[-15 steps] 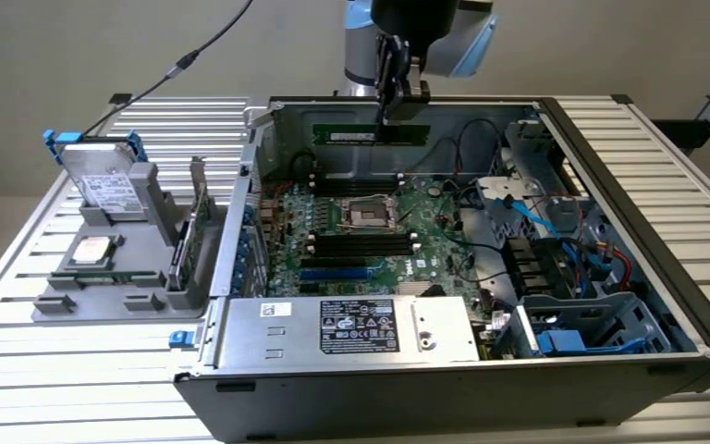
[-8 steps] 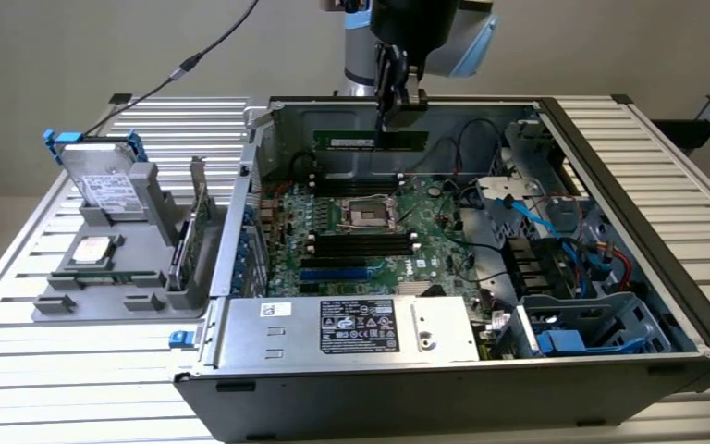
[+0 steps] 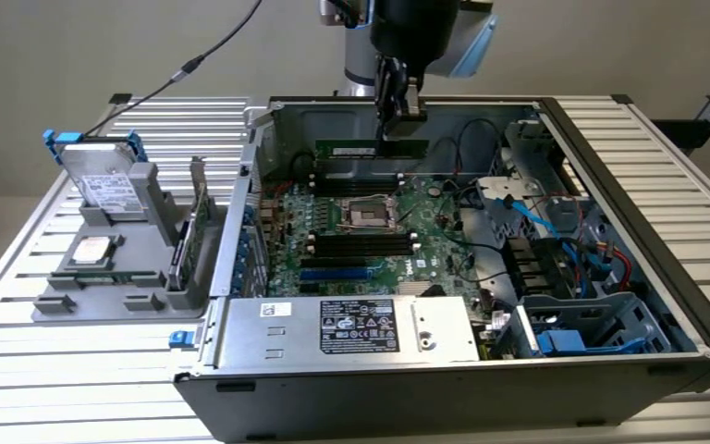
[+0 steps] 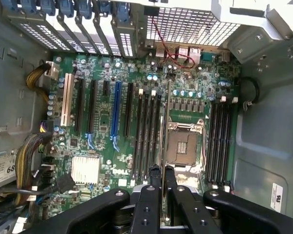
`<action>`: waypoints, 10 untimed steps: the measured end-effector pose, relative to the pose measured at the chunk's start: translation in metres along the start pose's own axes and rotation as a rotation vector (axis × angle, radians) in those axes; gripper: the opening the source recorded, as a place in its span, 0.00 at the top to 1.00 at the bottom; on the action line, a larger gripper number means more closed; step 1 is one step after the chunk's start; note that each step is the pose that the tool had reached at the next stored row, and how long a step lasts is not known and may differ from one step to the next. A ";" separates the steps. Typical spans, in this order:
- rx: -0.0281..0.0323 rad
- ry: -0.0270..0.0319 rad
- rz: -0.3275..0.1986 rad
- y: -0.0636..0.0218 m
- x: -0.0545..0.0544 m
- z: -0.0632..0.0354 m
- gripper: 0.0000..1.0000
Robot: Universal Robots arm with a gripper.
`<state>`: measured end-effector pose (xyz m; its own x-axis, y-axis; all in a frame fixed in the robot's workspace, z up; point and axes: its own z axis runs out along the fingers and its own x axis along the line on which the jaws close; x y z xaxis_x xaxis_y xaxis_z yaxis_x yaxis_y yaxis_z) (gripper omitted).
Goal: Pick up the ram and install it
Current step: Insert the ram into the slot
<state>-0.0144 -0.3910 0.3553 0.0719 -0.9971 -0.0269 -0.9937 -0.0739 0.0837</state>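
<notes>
Reaches straight down into the open computer case [image 3: 454,398], with the gripper [image 3: 401,113] clamped on the top edge of the ram [image 3: 361,148]. Holds the stick level, long edge down, above the motherboard [image 3: 435,222] near the case's back wall. Clear air beneath it, over the black memory slots [image 3: 355,182]. In the exterior view, the broad green face; in the wrist view, the same ram [image 4: 164,122] edge-on between 2 fingers [image 4: 149,204], running beside the CPU socket [image 4: 183,146].
</notes>
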 end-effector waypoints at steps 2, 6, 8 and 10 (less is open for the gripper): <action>0.0035 -0.0002 0.006 0.0000 0.001 0.0035 0.86; 0.0072 -0.0010 0.017 0.0006 0.002 0.0108 0.86; 0.0073 -0.0010 0.019 0.0007 0.002 0.0143 0.86; 0.0073 -0.0010 0.019 0.0005 0.002 0.0181 0.86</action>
<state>-0.0162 -0.3929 0.3373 0.0527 -0.9983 -0.0264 -0.9955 -0.0546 0.0769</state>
